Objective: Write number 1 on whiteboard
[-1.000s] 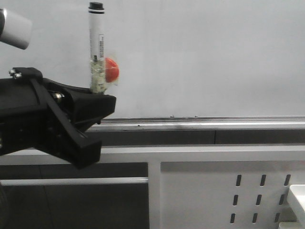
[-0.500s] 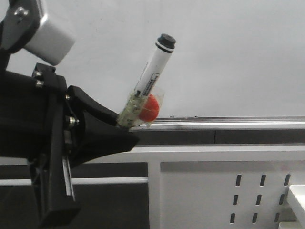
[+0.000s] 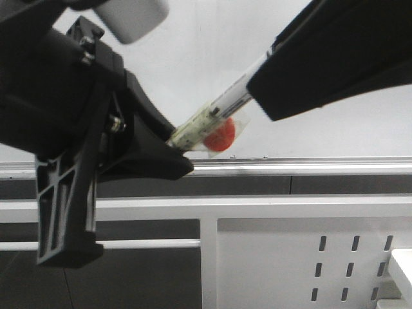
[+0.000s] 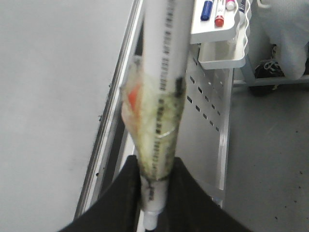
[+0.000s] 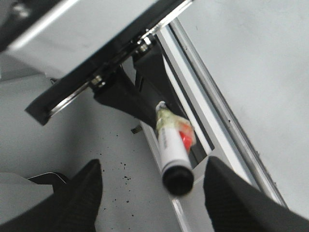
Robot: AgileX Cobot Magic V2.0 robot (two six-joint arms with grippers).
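Right wrist view: marker (image 5: 173, 150) pinched in left gripper (image 4: 153, 193), capped end pointing between spread right gripper (image 5: 149, 186) fingers, axis slanted; whiteboard (image 3: 309, 138) blank.

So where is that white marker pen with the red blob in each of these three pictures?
Front view: the marker pen slants up from the left pincer toward the right arm.
Left wrist view: the pen fills the middle, held in the pincer.
Right wrist view: the pen points its black cap at the camera.
Shared landmark: the silver rail.
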